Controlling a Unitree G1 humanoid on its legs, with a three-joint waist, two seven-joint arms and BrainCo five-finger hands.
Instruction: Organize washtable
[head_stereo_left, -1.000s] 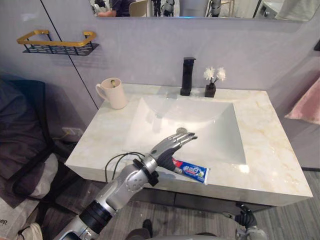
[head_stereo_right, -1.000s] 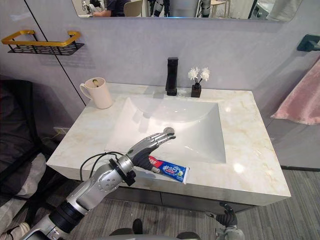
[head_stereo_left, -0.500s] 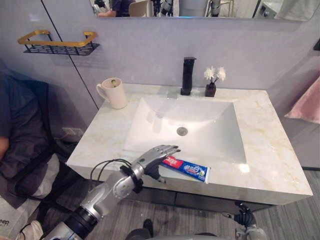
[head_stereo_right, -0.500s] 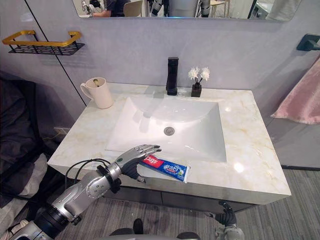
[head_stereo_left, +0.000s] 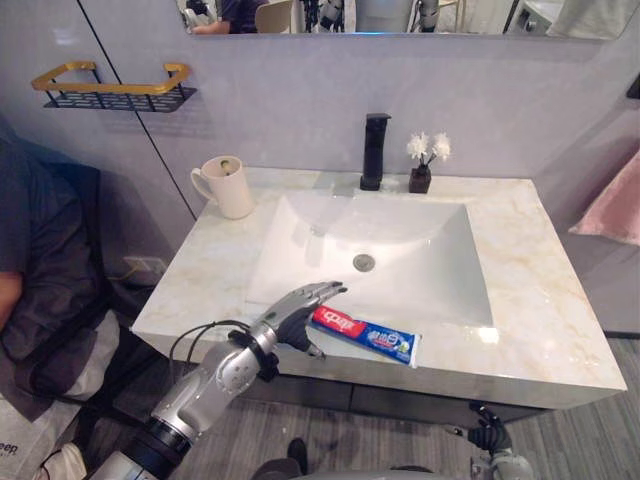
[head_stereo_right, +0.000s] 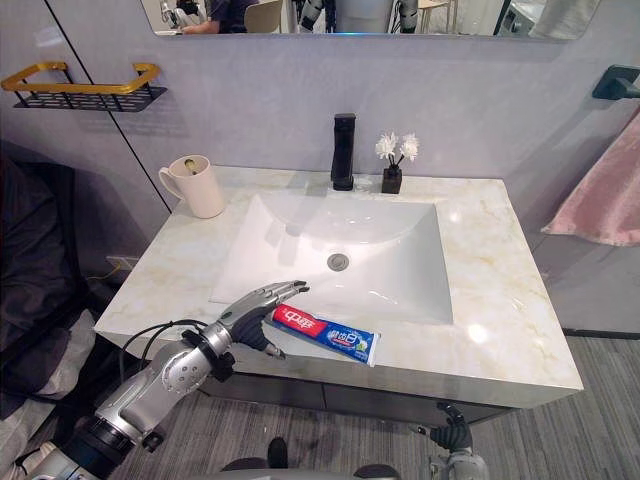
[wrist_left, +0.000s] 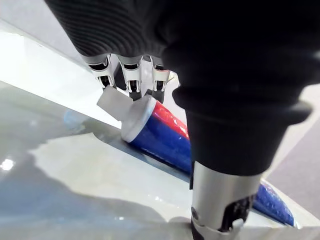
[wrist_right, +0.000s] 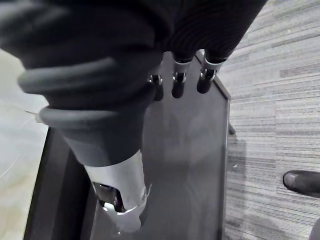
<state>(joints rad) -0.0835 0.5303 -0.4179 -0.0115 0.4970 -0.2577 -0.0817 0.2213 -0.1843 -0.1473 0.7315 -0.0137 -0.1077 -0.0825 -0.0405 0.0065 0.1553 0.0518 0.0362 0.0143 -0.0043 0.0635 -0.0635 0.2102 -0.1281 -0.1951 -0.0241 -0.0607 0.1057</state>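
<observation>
The toothpaste tube lies flat on the counter, on the front rim just in front of the sink, with its white cap end pointing toward the sink's front left corner. The left robot hand reaches in over that same corner. Its fingers are stretched out nearly straight, and their dark tips reach past the white cap on its sink side. The thumb hangs down on the front side of the tube, clear of it. So the hand is open, with the tube's cap end between fingers and thumb rather than clamped.

The right robot hand hangs low in front of the sink, down beside the dark cabinet front and above the grey floor. Its fingers are loose and hold nothing.

Behind the sink stands the black faucet, and just to the right of it is a small dark pot of white flowers. A cream mug sits at the sink's back left corner. On the wall up to the left of the sink hangs a black and gold shelf. A pink towel hangs off to the sink's right. A person in dark clothes is at the far left of the sink.
</observation>
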